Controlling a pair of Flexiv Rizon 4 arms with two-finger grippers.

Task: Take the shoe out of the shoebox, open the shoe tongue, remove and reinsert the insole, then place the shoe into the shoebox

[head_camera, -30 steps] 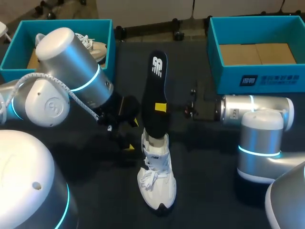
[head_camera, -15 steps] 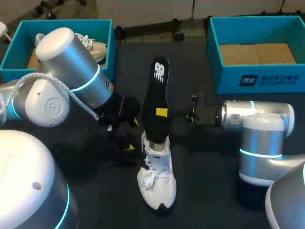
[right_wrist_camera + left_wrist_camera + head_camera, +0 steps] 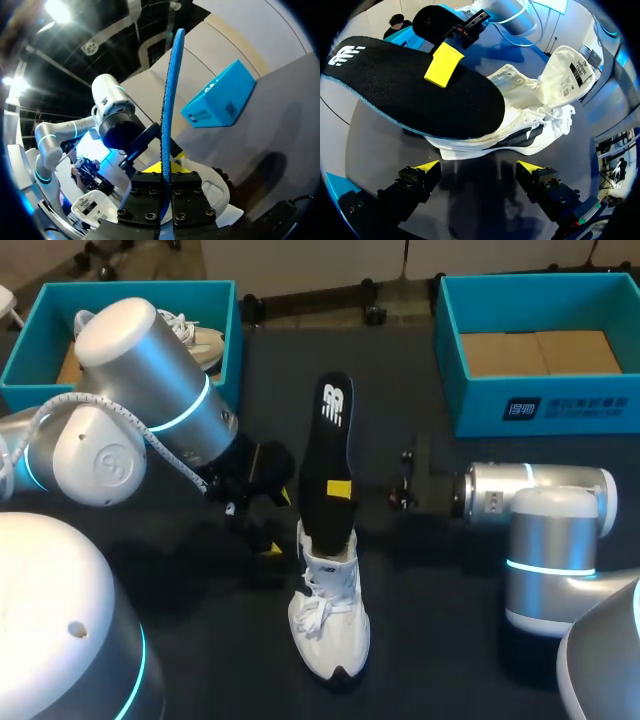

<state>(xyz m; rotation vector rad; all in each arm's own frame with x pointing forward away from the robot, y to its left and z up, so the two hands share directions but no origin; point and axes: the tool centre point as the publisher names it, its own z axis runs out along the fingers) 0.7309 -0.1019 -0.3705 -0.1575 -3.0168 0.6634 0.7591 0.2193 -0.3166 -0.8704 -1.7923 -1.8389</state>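
1. The right tool (image 3: 165,172) is clamped on the black insole (image 3: 328,450), holding it up with one end in the white shoe's (image 3: 330,615) opening, likely mid-removal or reinsertion.
2. The shoe rests on the dark desk (image 3: 425,640), outside the empty blue shoebox (image 3: 540,405).
3. The left tool (image 3: 479,167) sits beside the shoe, fingers apart, empty.
4. Both wrist views show the tongue (image 3: 567,70) folded open.

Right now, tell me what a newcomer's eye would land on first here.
The black insole stands up out of the white sneaker at mid-table, clamped edge-on by the right pincer. The left pincer hangs open just beside that sneaker. At the far corners, the left shoebox holds another sneaker, and the right shoebox shows only its cardboard floor.
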